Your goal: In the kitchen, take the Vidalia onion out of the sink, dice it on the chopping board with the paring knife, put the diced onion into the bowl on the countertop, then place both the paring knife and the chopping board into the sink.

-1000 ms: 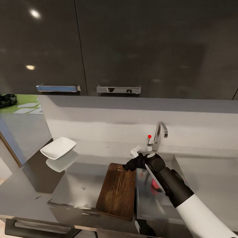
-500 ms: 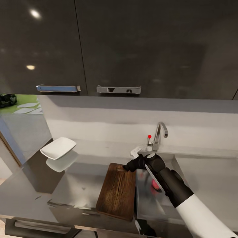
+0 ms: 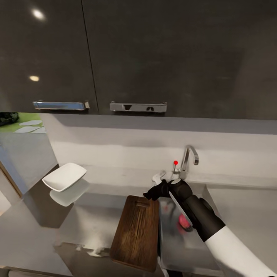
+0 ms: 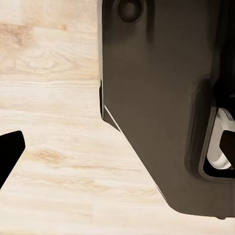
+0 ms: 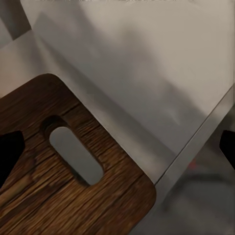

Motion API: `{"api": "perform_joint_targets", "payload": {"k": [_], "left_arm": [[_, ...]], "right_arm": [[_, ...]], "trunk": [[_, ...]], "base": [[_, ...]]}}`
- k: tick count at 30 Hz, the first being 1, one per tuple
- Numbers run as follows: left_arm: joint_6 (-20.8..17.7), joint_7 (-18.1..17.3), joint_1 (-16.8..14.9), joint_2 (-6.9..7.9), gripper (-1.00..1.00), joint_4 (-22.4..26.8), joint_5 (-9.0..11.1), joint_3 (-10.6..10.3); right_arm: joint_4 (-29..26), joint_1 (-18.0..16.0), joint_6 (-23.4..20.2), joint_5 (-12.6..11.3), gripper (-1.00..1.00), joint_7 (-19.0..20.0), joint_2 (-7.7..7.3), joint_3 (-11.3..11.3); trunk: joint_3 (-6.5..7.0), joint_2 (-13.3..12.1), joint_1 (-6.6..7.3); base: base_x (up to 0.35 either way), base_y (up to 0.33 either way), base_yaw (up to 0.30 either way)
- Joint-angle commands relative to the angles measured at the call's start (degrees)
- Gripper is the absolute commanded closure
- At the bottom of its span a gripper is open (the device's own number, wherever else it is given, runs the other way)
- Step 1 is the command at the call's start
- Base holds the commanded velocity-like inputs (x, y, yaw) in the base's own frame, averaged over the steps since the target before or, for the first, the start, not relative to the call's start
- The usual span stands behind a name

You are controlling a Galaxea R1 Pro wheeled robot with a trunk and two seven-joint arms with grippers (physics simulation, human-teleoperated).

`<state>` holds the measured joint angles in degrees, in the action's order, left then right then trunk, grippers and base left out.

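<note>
over the chopping board's (image 3: 136, 232) slotted end, beside the sink (image 3: 184, 246), the right gripper (image 3: 151, 193) hovers, fingers spread, holding nothing; vidalia onion (image 3: 184, 222) sits in the basin.

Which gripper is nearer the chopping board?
Right. The right gripper hovers at the chopping board's slotted end; the left gripper points at wooden floor, no board there.
</note>
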<state>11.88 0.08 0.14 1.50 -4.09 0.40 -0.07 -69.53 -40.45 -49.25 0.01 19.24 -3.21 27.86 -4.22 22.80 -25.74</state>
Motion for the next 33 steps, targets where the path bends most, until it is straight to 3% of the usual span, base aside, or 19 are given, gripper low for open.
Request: {"api": "perform_joint_targets", "payload": {"k": [1,14,33], "left_arm": [[0.30,0.01,-0.05,0.00,-1.00,-0.12,0.04,-0.02],[0.10,0.01,0.03,-0.09,-1.00,-0.28,0.04,-0.02],[0.00,0.01,0.04,-0.09,-1.00,-0.30,0.04,-0.02]], "right_arm": [[-0.03,-0.07,-0.23,0.04,-1.00,0.10,-0.05,0.09],[0.00,-0.07,-0.23,-0.09,-1.00,0.10,-0.05,0.09],[0.01,-0.07,-0.23,-0.10,-1.00,0.10,0.04,0.09]], "trunk": [[-0.11,0.12,-0.04],[-0.25,0.12,-0.04],[-1.84,0.12,-0.04]], "base": [[0.045,0.000,0.000],[0.008,0.000,0.000],[0.000,0.000,0.000]]}}
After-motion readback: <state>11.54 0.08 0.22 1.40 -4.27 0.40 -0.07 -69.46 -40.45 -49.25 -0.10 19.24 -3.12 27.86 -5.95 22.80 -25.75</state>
